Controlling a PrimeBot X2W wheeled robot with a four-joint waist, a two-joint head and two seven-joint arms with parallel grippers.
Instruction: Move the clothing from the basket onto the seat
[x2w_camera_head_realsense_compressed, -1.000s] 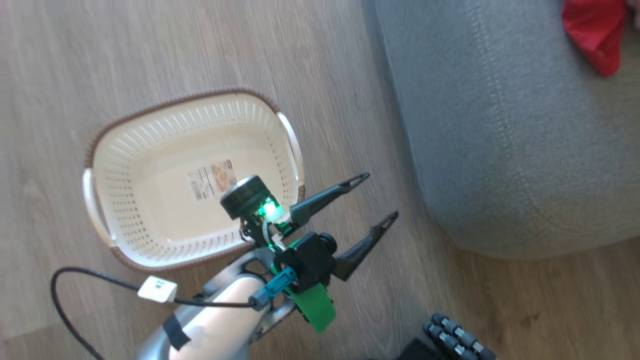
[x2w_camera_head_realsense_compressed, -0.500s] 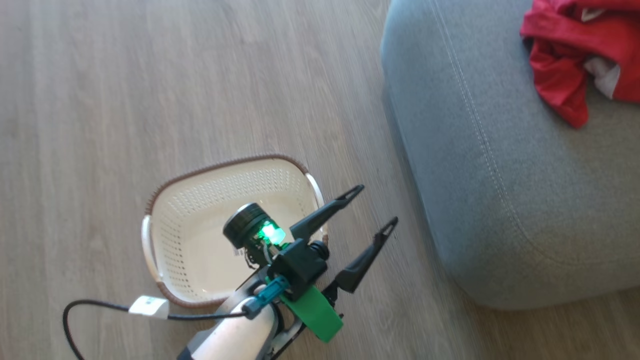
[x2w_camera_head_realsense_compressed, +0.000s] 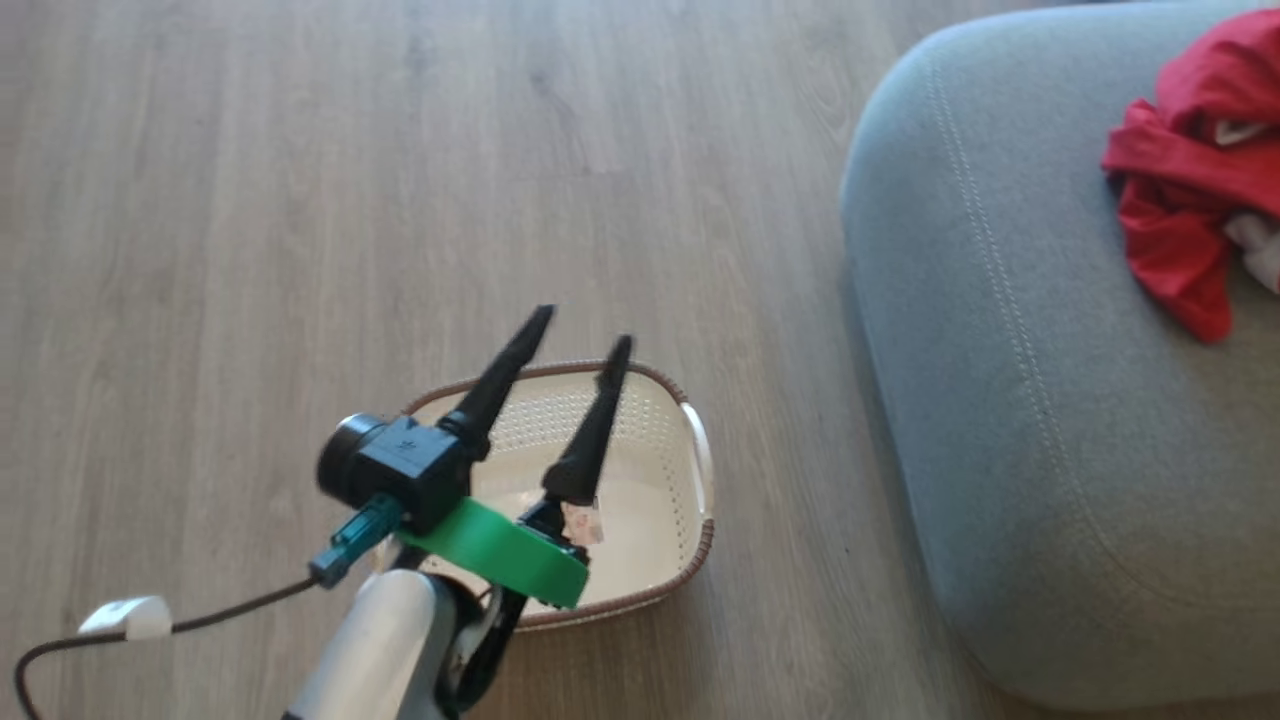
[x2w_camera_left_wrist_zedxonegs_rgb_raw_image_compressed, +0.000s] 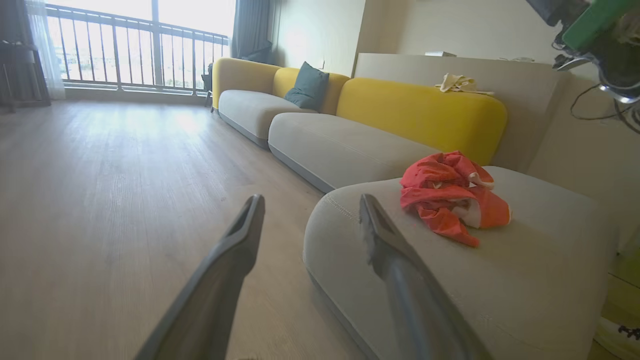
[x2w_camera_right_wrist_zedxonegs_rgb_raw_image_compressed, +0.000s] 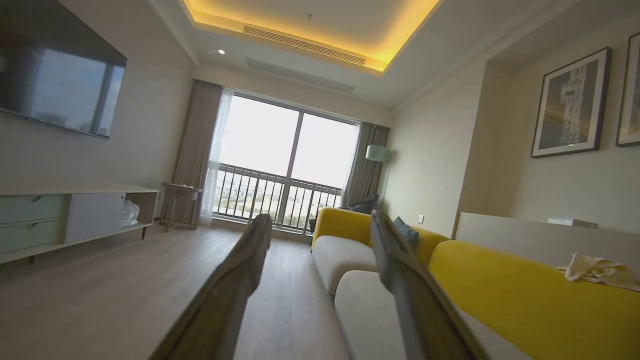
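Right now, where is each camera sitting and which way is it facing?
Head view: high, facing down at the floor, basket, seat and red clothing; the left gripper and forearm show.
Left wrist view: low, facing across the seat toward the yellow sofa and window; its own fingers show.
Right wrist view: on the right arm, facing level toward the window, television and yellow sofa; the right gripper shows.
Shared: head and left wrist views both show the clothing on the seat.
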